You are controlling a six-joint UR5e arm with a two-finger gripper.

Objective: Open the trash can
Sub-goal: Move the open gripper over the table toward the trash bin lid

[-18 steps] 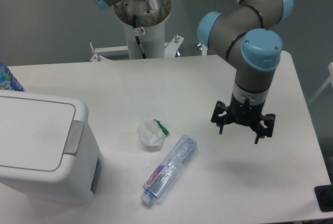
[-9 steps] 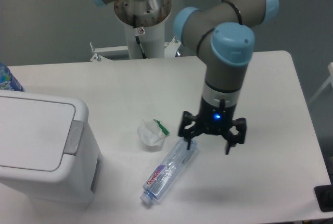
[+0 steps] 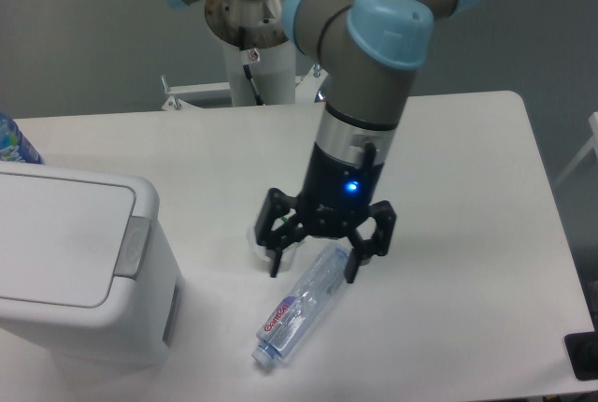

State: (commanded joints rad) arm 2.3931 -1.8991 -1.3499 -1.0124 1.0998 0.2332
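Observation:
The trash can point(image 3: 75, 271) is a large boxy white bin at the left edge of the table. Its flat white lid point(image 3: 56, 243) lies shut, and the grey push-button tab point(image 3: 134, 245) sits on its right rim. My gripper point(image 3: 315, 264) hangs open and empty above the table's middle, well to the right of the bin and apart from it. Its fingers are high above a lying bottle.
A clear plastic bottle point(image 3: 304, 306) lies on the table below the gripper. A crumpled white wrapper point(image 3: 263, 238) lies partly behind the left finger. A blue-labelled bottle point(image 3: 14, 143) peeks out behind the bin. The robot's base column point(image 3: 257, 37) stands at the back.
My gripper has moved steadily left across the table, from the right side to above the bottle and wrapper, closer to the bin. It stays open. The lid has not moved.

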